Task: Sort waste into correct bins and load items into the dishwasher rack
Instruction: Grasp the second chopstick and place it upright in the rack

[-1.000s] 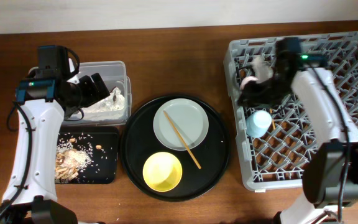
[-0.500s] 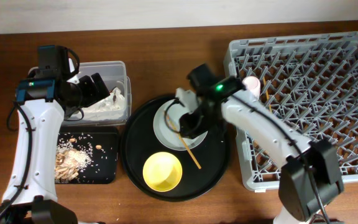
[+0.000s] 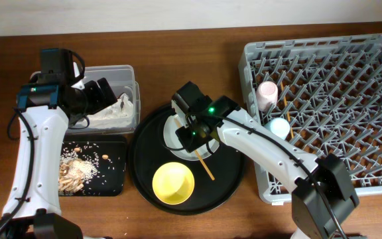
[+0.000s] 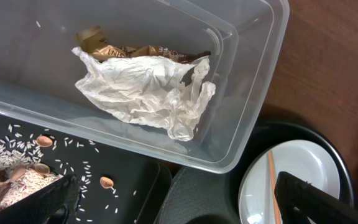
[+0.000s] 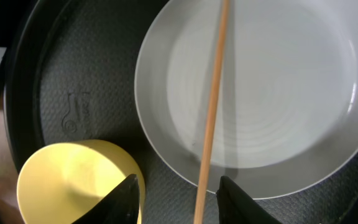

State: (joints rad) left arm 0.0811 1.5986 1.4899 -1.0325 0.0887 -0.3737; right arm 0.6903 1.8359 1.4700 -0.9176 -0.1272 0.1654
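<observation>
dishwasher rack (image 3: 350, 79) on bench (image 3: 191, 46) right, round black tray (image 3: 141, 153) mid, clear tub (image 4: 253, 93) left with napkin (image 4: 148, 93) and wrapper (image 4: 135, 50) under wide-open left tool (image 4: 176, 186), plate (image 5: 278, 112) and yellow bowl (image 3: 173, 183) on that tray, pink cup (image 3: 267, 95) and blue cup (image 3: 278, 127) in rack's left side, chopstick (image 5: 213, 106) across plate, right tool (image 5: 179, 193) part-open astride it, not gripping

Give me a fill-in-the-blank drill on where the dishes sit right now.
The small ___ bowl sits on the large round black tray.
The pink cup and the ___ cup sit in the large grey plastic dishwasher rack.
The brown wooden chopstick lies across the pale grey round ___.
Missing: yellow, blue, plate.
</observation>
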